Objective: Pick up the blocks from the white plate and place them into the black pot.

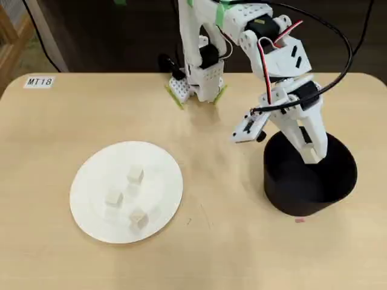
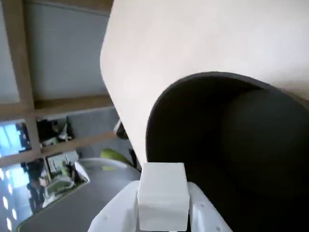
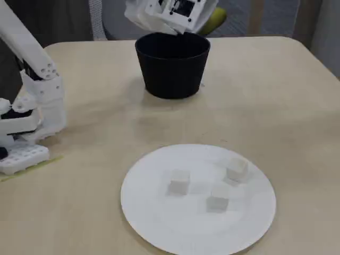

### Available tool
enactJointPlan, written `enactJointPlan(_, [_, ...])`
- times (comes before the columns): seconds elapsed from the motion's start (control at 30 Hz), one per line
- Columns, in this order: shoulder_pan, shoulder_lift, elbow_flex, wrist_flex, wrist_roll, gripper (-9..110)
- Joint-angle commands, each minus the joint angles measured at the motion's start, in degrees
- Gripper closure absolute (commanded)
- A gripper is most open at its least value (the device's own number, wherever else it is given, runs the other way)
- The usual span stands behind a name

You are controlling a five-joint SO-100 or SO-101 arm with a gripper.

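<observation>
Claw [image 2: 164, 212] grips one pale block [image 2: 162, 195] between its white fingers, poised above the open mouth of the black pot [image 1: 309, 181], as the wrist view shows. Three more blocks [image 1: 135, 176] [image 1: 113, 197] [image 1: 138, 218] lie apart from one another on the white plate [image 1: 91, 181], which sits on the tabletop [image 1: 230, 241] well apart from the pot, to its left in the overhead view.

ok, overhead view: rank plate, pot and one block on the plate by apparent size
1. white plate, widest footprint.
2. black pot, somewhat narrower, partly covered by the arm.
3. block, far smaller; the three blocks on the plate look alike.
</observation>
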State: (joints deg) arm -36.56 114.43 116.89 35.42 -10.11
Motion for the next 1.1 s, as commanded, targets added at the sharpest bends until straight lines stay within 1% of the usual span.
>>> enactJointPlan(0.0, [-1.1,0.9,0.8,-1.6,0.1,104])
enactJointPlan(0.1, [-1.5,0.9,2.3,-2.6,0.4,103])
enactJointPlan(0.2, [-1.6,1.8,3.6,-2.6,-1.3,80])
enactJointPlan(0.23, [-1.3,2.3,3.8,-2.3,-1.8,75])
enactJointPlan(0.27, [-1.1,2.6,3.9,-2.1,-1.8,73])
enactJointPlan(0.37, [0.2,3.7,4.0,-1.6,-1.8,73])
enactJointPlan(0.43, [1.1,4.4,4.0,-1.5,-1.7,75])
enactJointPlan(0.5, [2.3,5.1,3.6,-0.9,-1.8,83])
enactJointPlan(0.53, [3.1,5.4,3.0,0.2,-1.8,90])
enactJointPlan(0.57, [4.2,5.7,2.0,1.8,-1.9,103])
enactJointPlan(0.67, [9.9,5.4,-3.1,10.0,-1.9,104])
enactJointPlan(0.77, [18.1,2.2,-9.5,17.7,-1.6,104])
enactJointPlan(0.97, [32.5,-15.8,-31.3,35.9,-3.6,104])
enactJointPlan(1.07, [37.1,-21.4,-36.4,39.6,-4.0,104])
